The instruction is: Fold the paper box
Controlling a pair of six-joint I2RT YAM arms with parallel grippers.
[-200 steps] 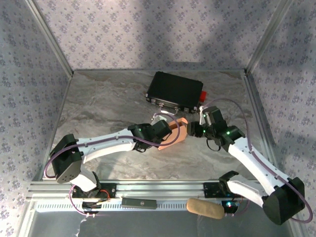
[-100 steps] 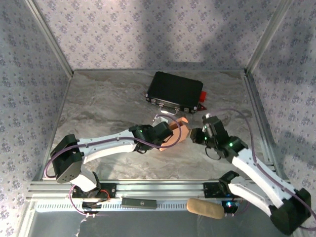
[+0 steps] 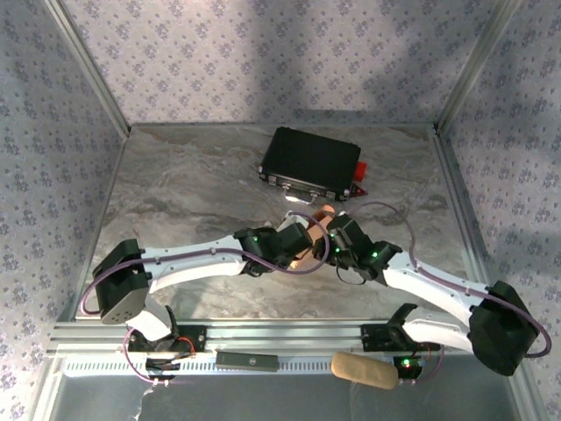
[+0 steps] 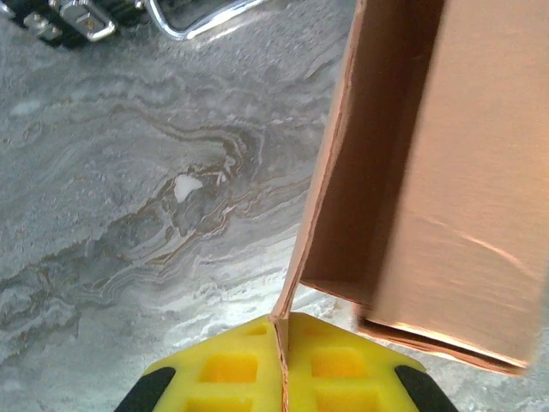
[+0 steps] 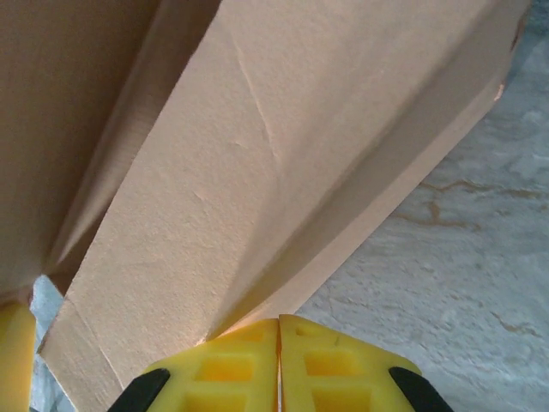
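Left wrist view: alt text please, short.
The left gripper, yellow-fingered, is shut on a wall edge of the salmon-orange paper box, whose open inside faces the camera. Grey marbled table beneath; metal latches at top left.

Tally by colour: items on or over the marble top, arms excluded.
Black: 1, hard case
Salmon-orange: 1, paper box
Red: 1, small piece beside the case
Total: 3

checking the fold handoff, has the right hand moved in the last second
Yes. The right hand swung left, from under the black case's right corner to under its middle, reaching the paper box.
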